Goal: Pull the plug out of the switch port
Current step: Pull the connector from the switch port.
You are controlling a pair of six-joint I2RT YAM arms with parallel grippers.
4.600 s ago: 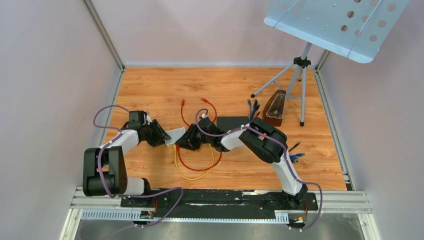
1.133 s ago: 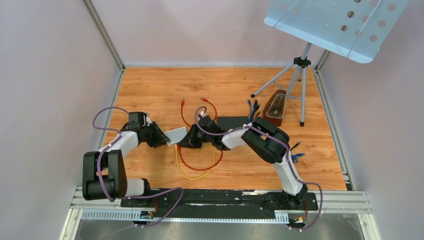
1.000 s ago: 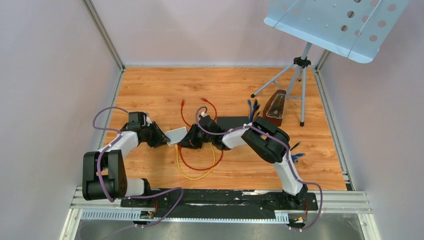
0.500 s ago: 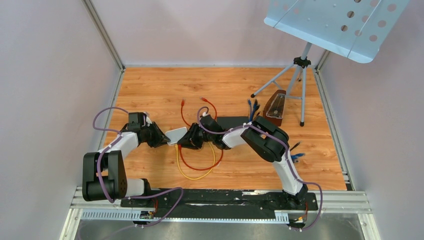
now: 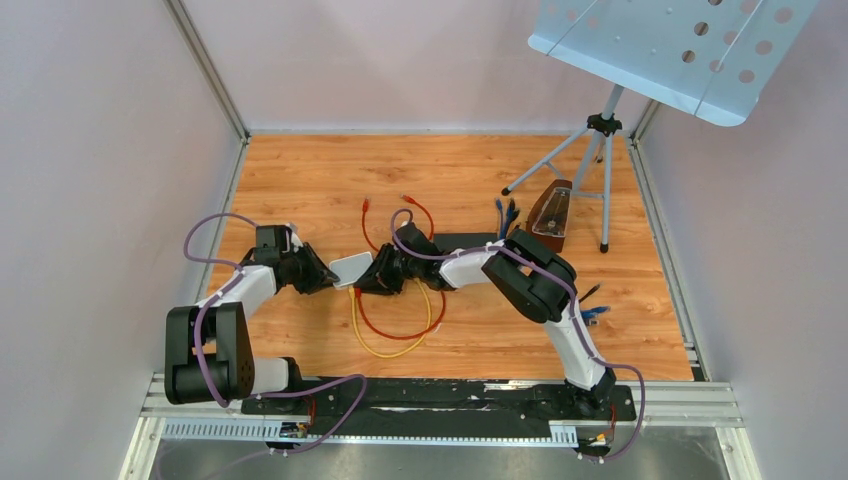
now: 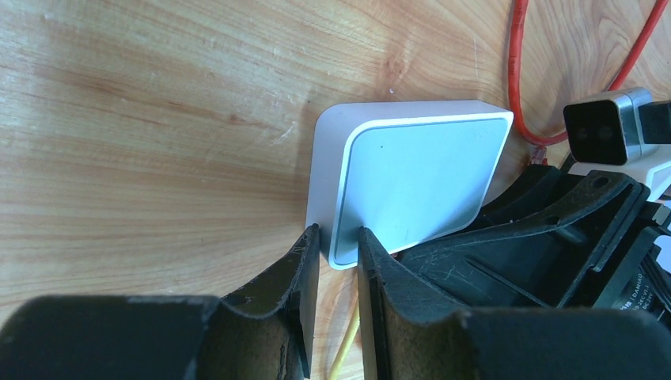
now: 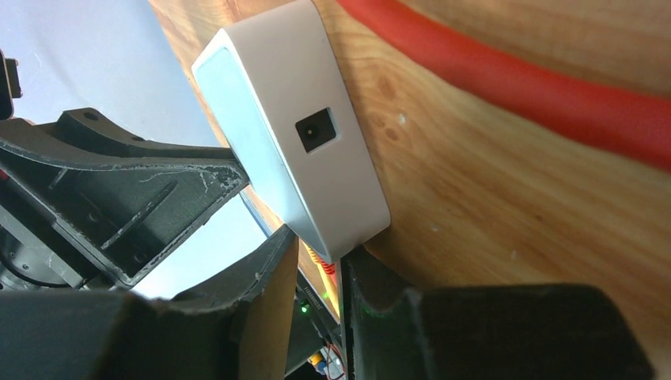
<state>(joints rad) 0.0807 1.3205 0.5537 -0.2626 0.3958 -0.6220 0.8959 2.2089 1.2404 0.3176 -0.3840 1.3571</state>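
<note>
The white switch [image 5: 350, 268] lies tilted between my two grippers near the table's middle left. My left gripper [image 5: 328, 276] is shut on the switch's near corner; in the left wrist view its fingers [image 6: 305, 253] pinch the white edge of the switch [image 6: 415, 182]. My right gripper [image 5: 373, 280] is at the switch's opposite side. In the right wrist view its jaws [image 7: 320, 252] stand narrowly apart under the switch [image 7: 301, 142], around a red ribbed plug [image 7: 323, 265] with a yellow cable beside it. Red [image 5: 400, 335] and yellow [image 5: 385, 352] cables loop from the switch toward me.
A black pad [image 5: 465, 243] lies right of the grippers. Blue cables [image 5: 505, 212], a brown metronome [image 5: 548, 215] and a music stand tripod [image 5: 590, 160] stand at the back right. Loose red cable ends [image 5: 415, 210] lie behind the switch. Walls enclose three sides.
Both grippers and the switch have stayed almost in place. The right wrist has shifted a little left and back. Both grips have closed further.
</note>
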